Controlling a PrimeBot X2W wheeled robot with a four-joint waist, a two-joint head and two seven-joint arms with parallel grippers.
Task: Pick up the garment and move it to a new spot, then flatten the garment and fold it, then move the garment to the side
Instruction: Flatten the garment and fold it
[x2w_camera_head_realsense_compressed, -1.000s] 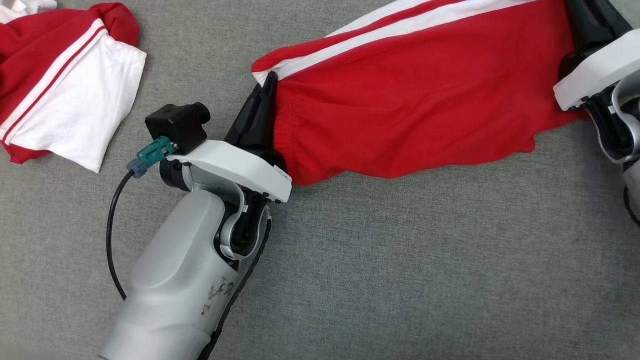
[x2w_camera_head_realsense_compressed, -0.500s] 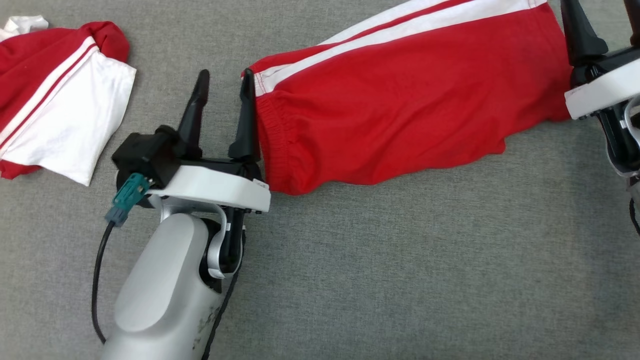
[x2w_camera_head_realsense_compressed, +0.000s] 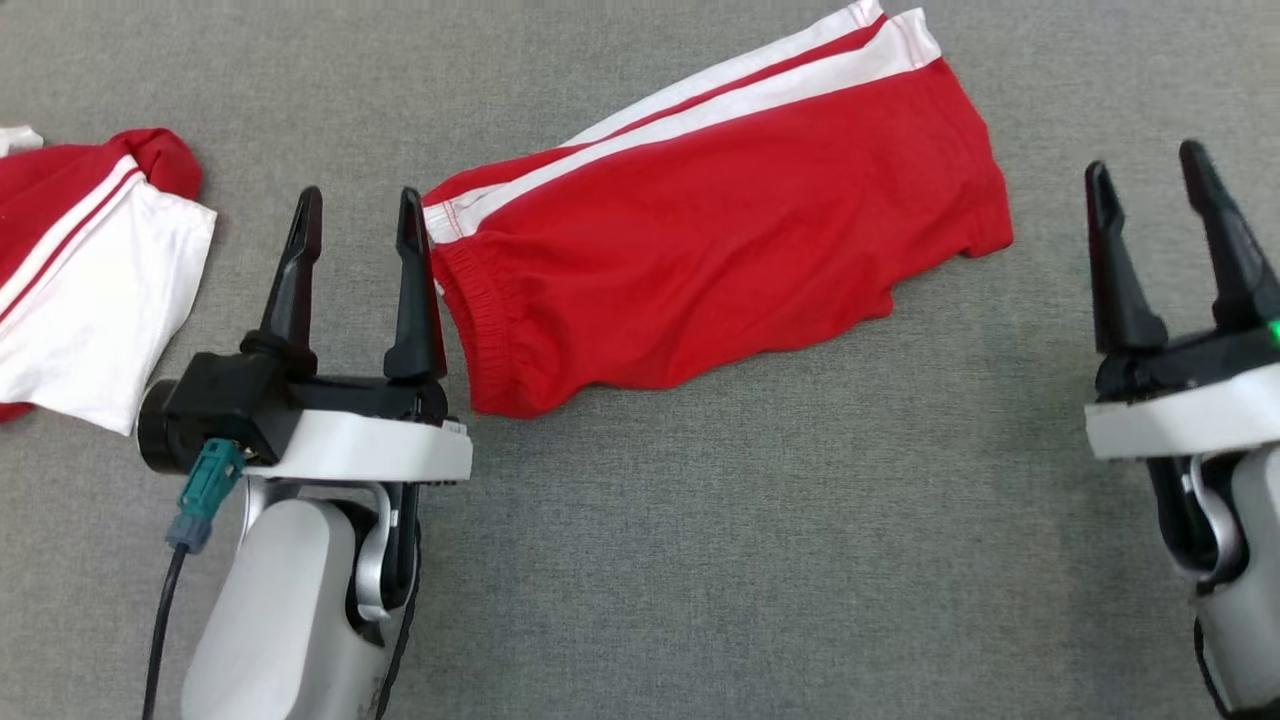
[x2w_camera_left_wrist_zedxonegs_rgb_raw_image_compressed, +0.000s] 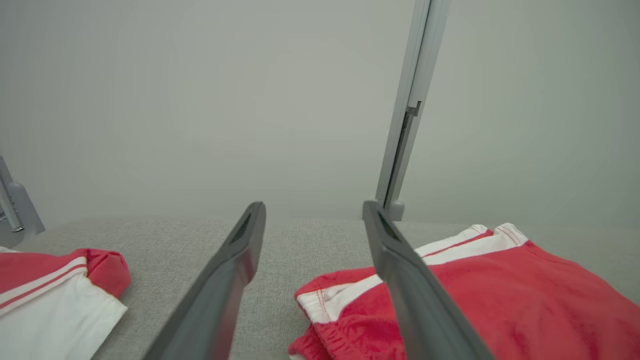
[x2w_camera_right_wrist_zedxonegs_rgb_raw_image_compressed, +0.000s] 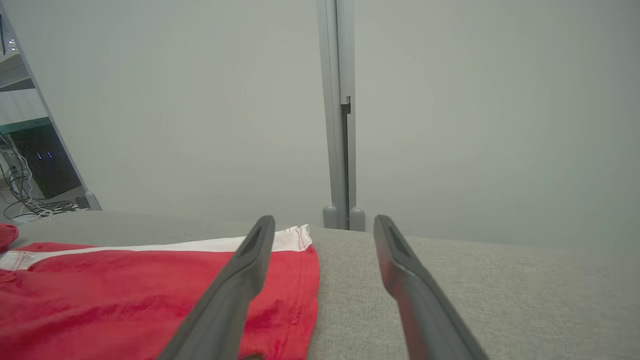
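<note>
Shorts (x2w_camera_head_realsense_compressed: 720, 240), red with white side stripes, lay spread on the grey cloth surface (x2w_camera_head_realsense_compressed: 700, 580) between my two grippers. My left gripper (x2w_camera_head_realsense_compressed: 355, 205) stood wide and empty just beside the waistband end. My right gripper (x2w_camera_head_realsense_compressed: 1145, 165) stood equally wide, apart from the leg hem, holding nothing. I judged flattening to be the step in hand, the lower edge looking rumpled. The next move called for smoothing that edge, or pinching both ends to fold. Another red-and-white garment (x2w_camera_head_realsense_compressed: 90, 290) lay off to my left.
</note>
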